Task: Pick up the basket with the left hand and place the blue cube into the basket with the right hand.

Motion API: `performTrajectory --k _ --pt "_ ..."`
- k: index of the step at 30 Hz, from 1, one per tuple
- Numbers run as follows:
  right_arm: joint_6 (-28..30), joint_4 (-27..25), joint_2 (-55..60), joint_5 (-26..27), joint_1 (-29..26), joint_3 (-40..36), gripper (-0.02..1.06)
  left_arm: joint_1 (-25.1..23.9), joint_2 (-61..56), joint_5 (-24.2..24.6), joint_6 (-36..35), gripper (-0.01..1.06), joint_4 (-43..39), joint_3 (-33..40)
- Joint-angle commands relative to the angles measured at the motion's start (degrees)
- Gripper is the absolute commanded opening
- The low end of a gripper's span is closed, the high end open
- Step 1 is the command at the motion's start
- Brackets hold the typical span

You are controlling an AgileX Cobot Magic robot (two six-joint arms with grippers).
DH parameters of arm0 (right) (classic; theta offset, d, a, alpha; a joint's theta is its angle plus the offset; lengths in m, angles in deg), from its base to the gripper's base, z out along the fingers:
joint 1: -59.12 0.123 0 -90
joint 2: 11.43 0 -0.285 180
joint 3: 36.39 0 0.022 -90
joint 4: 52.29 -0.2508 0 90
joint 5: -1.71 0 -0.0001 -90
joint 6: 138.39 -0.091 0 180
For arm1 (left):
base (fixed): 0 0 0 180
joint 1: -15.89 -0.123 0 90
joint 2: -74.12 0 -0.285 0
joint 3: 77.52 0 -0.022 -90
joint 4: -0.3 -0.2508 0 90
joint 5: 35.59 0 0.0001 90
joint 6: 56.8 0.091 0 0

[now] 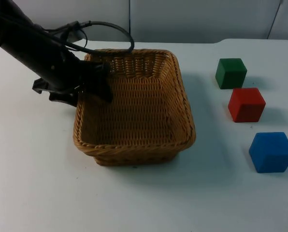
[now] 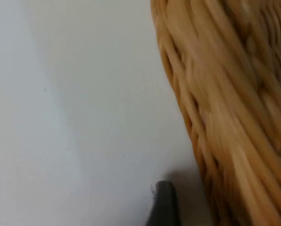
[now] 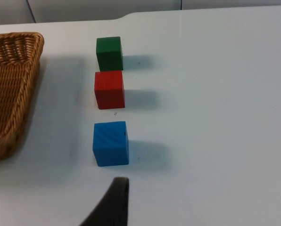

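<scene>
Basket [image 1: 134, 104] rim at L end effector [image 1: 88, 89]

Left gripper [image 1: 88, 89] astride basket [image 1: 134, 154] rim; blue cube [image 1: 271, 152] apart.

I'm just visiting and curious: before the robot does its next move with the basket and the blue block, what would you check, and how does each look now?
1. Left gripper at the basket rim: ok.
2. Grip closed on the rim: cannot tell.
3. Basket inside empty: ok.
4. Blue cube apart from the red cube and green cube: ok.
5. Right gripper fingertip near the blue cube, not touching: ok.
</scene>
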Motion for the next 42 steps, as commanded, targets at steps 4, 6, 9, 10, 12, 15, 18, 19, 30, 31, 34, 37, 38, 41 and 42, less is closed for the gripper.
performTrajectory --k 4,6,9,10,12,15,18,19,30,31,34,37,38,41,42 --pt "0.01 0.08 -0.14 0.62 -0.43 -0.47 1.04 0.46 0.02 0.03 -0.21 0.40 0.57 -0.48" --pt "0.01 0.08 -0.14 0.62 -0.43 -0.47 1.04 0.46 0.02 0.03 -1.29 0.21 0.57 -0.48" --pt "0.01 0.08 -0.14 0.62 -0.43 -0.47 1.04 0.46 0.02 0.18 -1.68 0.00 0.57 -0.48" --pt "0.01 0.08 -0.14 0.62 -0.43 -0.47 1.04 0.46 0.02 0.27 -3.15 0.00 0.57 -0.48" --pt "0.01 0.08 -0.14 0.62 -0.43 -0.47 1.04 0.46 0.02 0.58 -5.88 0.00 0.36 -0.48" --pt "0.01 0.08 -0.14 0.62 -0.43 -0.47 1.04 0.46 -0.14 1.53 -6.15 0.00 0.36 -0.48" --pt "0.01 0.08 -0.14 0.62 -0.43 -0.47 1.04 0.35 -1.18 2.77 -7.37 0.00 -0.59 -0.19" --pt "0.01 0.08 -0.14 0.62 -0.43 -0.47 1.04 0.35 -2.06 2.99 -8.55 0.00 -1.60 -0.19" --pt "0.01 0.08 -0.14 0.62 -0.43 -0.47 1.04 -1.62 -18.16 2.47 -10.99 0.00 -2.41 9.13" --pt "0.01 0.08 -0.14 0.62 -0.43 -0.47 1.04 -2.36 -20.31 2.36 -10.46 0.00 -1.73 11.92" --pt "0.01 0.08 -0.14 0.62 -0.43 -0.47 1.04 -4.53 -23.83 2.14 -8.70 0.00 1.43 17.41" --pt "0.01 0.08 -0.14 0.62 -0.43 -0.47 1.04 -8.35 -30.28 2.91 -0.31 0.00 11.95 26.27" --pt "0.01 0.08 -0.14 0.62 -0.43 -0.47 1.04 -9.56 -32.04 3.94 2.48 0.00 14.77 28.93" --pt "0.01 0.08 -0.14 0.62 -0.43 -0.47 1.04 -11.20 -35.91 5.87 5.15 0.00 16.32 32.67" --pt "0.01 0.08 -0.14 0.62 -0.43 -0.47 1.04 -11.81 -37.65 6.46 5.41 0.00 16.04 34.37"
